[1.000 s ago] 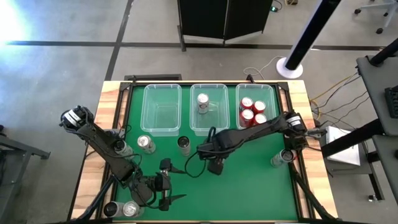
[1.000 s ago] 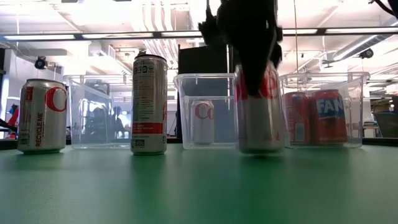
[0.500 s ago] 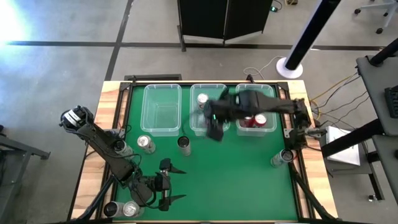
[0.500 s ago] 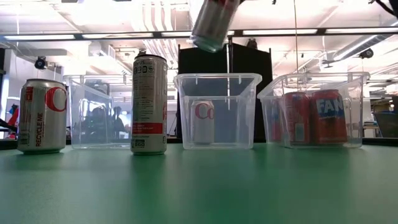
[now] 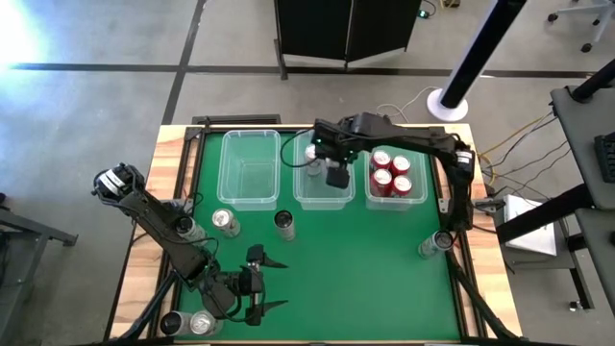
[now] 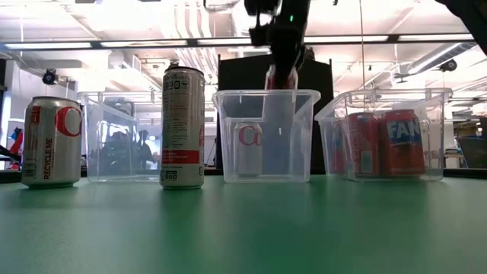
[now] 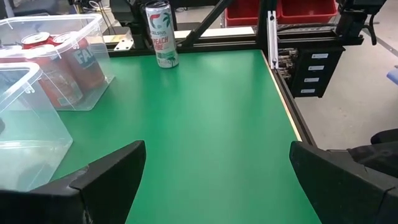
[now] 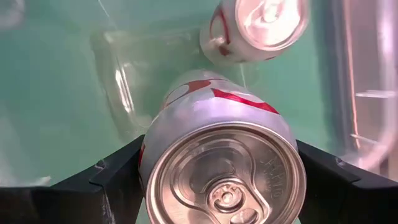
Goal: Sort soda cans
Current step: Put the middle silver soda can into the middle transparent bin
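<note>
1. A silver-white soda can with red lettering (image 8: 221, 165) is clamped between the fingers of the right pincer (image 5: 336, 176), which is held over the middle clear bin (image 5: 322, 197).
2. In the low view the held can (image 6: 277, 74) is seen at the level of that bin's rim (image 6: 266, 94), tilted.
3. A second silver-white can (image 5: 312, 154) stands inside the middle bin, near its far wall; in the right wrist view it (image 8: 255, 28) is seen just beyond the held can.
4. Four red cans (image 5: 392, 173) are seen in the right bin (image 5: 417, 144); the left bin (image 5: 250, 168) is seen beside the middle one.
5. On the green table (image 5: 365, 279) a silver-white can (image 5: 225, 222) and a tall silver can (image 5: 284, 224) stand in front of the bins; another can (image 5: 434, 244) stands near the right edge.
6. The left pincer (image 5: 259, 285) is held low over the near left part of the table, its fingers spread apart and holding nothing.
</note>
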